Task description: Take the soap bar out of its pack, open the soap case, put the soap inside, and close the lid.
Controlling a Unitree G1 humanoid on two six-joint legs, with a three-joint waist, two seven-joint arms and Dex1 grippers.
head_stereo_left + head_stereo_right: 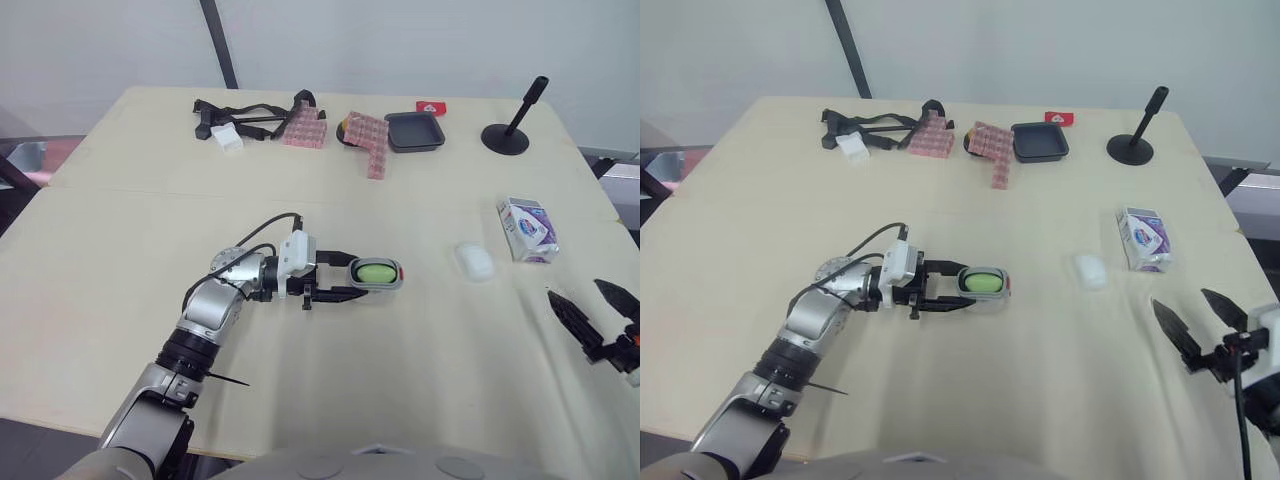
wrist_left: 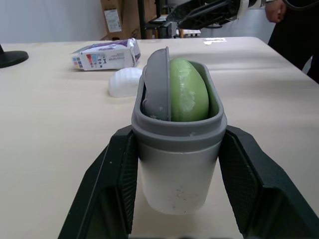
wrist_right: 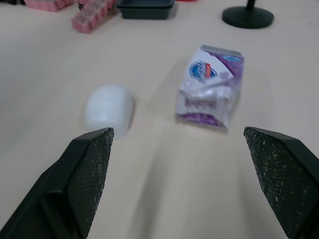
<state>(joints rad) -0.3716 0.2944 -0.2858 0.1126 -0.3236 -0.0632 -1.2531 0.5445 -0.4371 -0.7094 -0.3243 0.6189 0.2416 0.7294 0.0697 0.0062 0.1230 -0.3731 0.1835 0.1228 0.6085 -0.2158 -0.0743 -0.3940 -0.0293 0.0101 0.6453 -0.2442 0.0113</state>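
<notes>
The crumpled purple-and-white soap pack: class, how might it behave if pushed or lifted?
The purple-and-white soap pack looks creased and dented, so probably floppy, crushable. The green soap bar sits in the grey plastic case, so the pack is likely empty and light.

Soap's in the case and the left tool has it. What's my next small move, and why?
Probably bring the open right tool toward the soap case's white lid: the left tool grips the case, green soap sits inside, its lid lies off on the table.
</notes>
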